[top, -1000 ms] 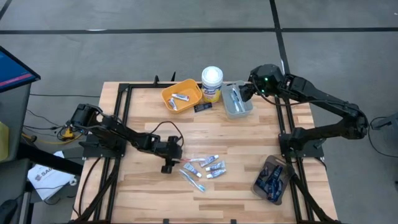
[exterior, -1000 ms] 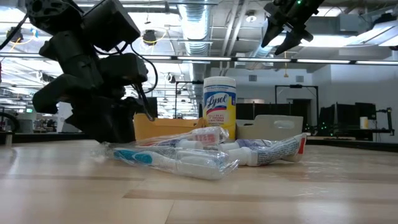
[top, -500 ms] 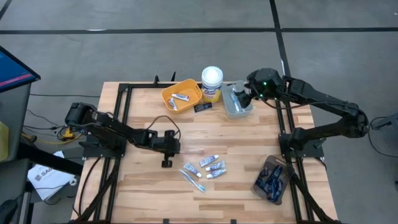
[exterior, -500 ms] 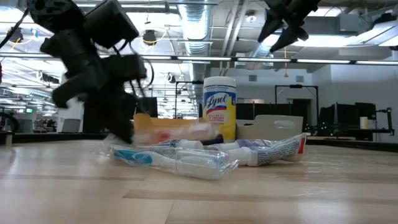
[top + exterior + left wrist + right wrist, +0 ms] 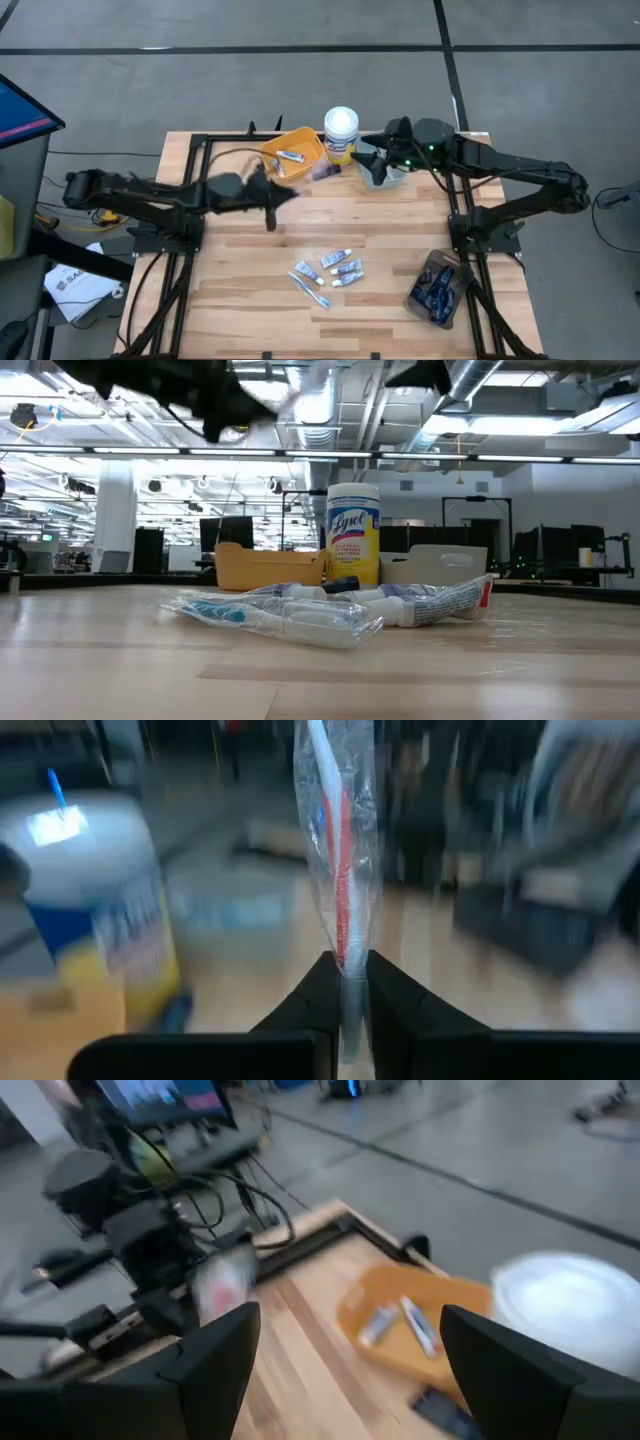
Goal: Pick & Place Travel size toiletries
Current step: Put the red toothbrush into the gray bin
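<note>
roughly mid-task: some toiletries binned, a handful left on the table.

left gripper (image 5: 345,982) is clamped on a clear-wrapped red-and-white item (image 5: 338,870), held up off the table just beside the orange bin (image 5: 293,152), which has a couple of tubes (image 5: 291,156) in it already. right gripper (image 5: 372,160) has its jaws apart and empty, over the grey bin (image 5: 385,178) next to the wipes canister (image 5: 340,128). a cluster of small tubes (image 5: 336,270) lies loose mid-table, well apart from both bins. dark tray (image 5: 437,287) at the right near corner holds navy packets. my read: held item looks bound for the right gripper, then the loose cluster remains; can't tell which bin each type should go to.
</note>
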